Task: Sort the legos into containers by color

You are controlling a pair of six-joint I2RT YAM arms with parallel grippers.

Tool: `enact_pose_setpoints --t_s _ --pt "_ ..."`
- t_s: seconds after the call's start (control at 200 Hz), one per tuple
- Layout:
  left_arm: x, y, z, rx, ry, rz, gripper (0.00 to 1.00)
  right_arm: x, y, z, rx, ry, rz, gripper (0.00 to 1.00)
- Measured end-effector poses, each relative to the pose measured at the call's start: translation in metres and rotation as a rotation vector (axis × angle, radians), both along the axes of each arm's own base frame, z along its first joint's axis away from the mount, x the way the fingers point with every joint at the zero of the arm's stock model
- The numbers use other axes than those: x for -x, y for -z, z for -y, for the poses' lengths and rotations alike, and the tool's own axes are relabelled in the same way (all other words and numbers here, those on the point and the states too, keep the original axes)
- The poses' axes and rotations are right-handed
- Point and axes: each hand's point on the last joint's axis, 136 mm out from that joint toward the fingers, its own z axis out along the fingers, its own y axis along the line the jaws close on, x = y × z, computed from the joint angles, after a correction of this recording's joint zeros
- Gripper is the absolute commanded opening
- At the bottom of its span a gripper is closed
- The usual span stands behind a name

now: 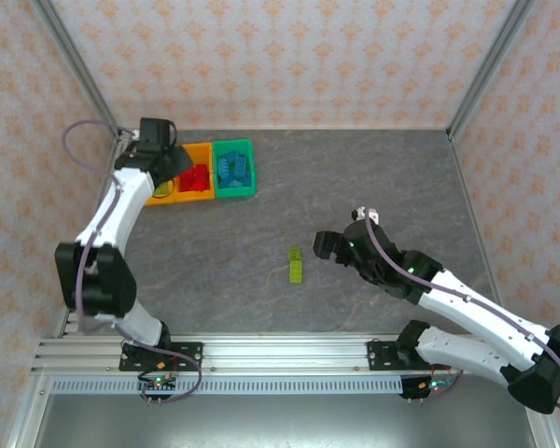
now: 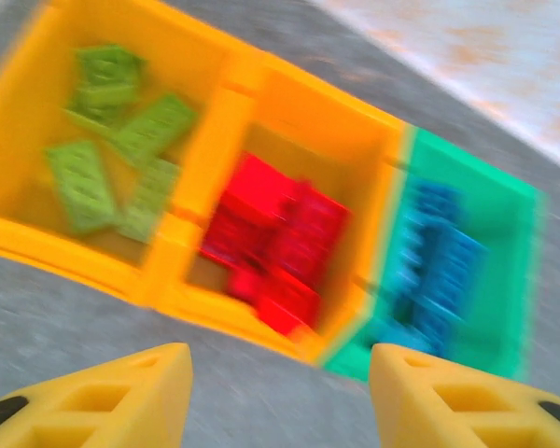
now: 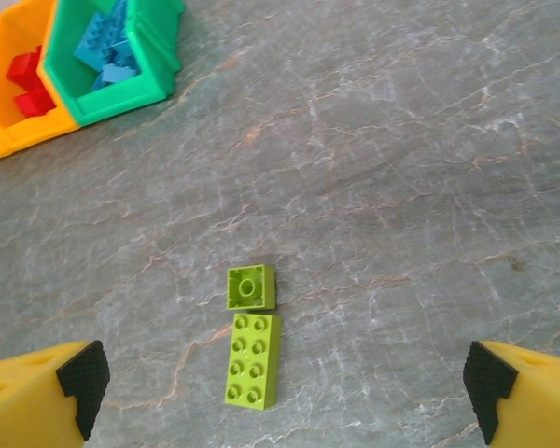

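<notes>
Three joined containers sit at the table's back left. The left orange bin (image 2: pixel 65 247) holds lime green legos (image 2: pixel 112 159), the middle orange bin (image 2: pixel 308 103) red ones (image 2: pixel 280 243), and the green bin (image 2: pixel 504 196) blue ones (image 2: pixel 434 261). My left gripper (image 2: pixel 280 373) hovers over the bins, open, nothing between its fingers; that view is blurred. Two lime legos lie mid-table: a long brick (image 3: pixel 252 360) and a small square one (image 3: pixel 250 287) turned underside up, touching end to end. My right gripper (image 3: pixel 287 387) hangs open above them, holding nothing.
In the top view the left arm (image 1: pixel 121 205) reaches over the left orange bin and hides most of it. The two lime bricks (image 1: pixel 296 265) lie just left of the right gripper (image 1: pixel 323 245). Bare grey table (image 1: pixel 392 168) stretches between the bins and the walls.
</notes>
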Motion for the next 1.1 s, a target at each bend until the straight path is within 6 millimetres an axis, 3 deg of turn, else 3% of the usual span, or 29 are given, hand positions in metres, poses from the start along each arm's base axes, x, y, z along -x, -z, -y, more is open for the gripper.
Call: enact_pose_setpoints --t_s 0.09,0.19,0.44,0.581,0.686,0.791,1.101 --pt "0.027 -0.016 0.062 0.039 0.124 0.055 0.53 -0.004 0.004 0.006 0.007 0.042 -0.010 0.99" --pt "0.058 -0.006 0.113 0.066 0.237 0.040 0.53 -0.007 0.005 0.013 0.003 0.082 -0.016 0.99" --pt "0.117 0.061 0.217 0.055 0.438 -0.125 0.58 -0.009 0.016 0.019 0.001 0.130 -0.048 0.99" --pt "0.136 0.117 0.268 0.009 0.516 -0.251 0.69 -0.009 0.019 0.019 0.001 0.139 -0.060 0.99" --pt "0.142 0.157 0.281 -0.027 0.518 -0.325 0.73 -0.008 0.021 0.020 0.005 0.142 -0.067 0.99" --pt "0.140 0.179 0.281 -0.054 0.503 -0.363 0.74 -0.007 0.023 0.022 0.013 0.143 -0.075 0.99" --pt "0.127 0.189 0.294 -0.048 0.502 -0.347 0.63 -0.005 0.028 0.024 0.020 0.153 -0.090 0.99"
